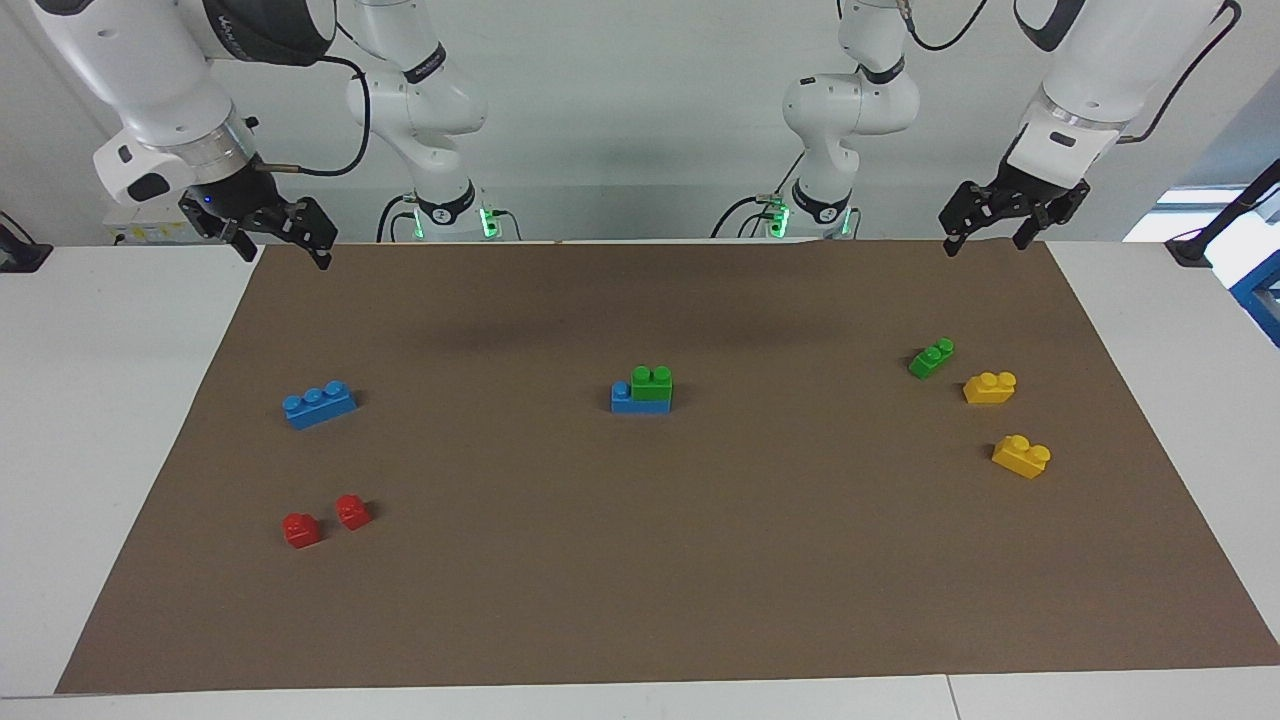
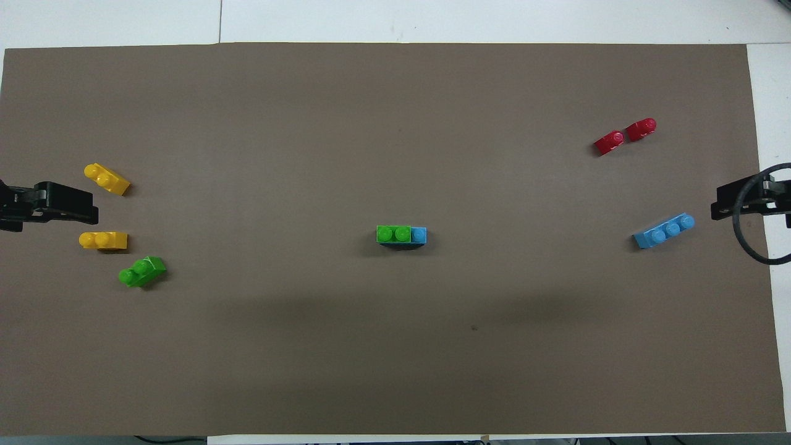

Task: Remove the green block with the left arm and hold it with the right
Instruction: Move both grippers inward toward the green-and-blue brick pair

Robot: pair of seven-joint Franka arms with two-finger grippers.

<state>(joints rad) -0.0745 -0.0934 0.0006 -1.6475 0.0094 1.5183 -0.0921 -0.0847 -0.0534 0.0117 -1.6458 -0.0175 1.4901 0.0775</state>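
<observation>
- The green block [image 1: 652, 388] sits on a longer blue brick [image 1: 640, 403] in the middle of the brown mat [image 1: 640, 580], leaving one blue stud bare
- Left gripper [image 1: 985, 240] hangs over the mat's edge at its own end, fingers spread, holding nothing
- Right gripper [image 1: 285, 250] hangs likewise at its end; fingers apparently spread, though the angle is poor
- Both arms wait, well apart from the block

The green block [image 1: 652, 388], bright two-stud brick, sits upright atop a blue brick [image 1: 627, 400], mid-mat.
</observation>
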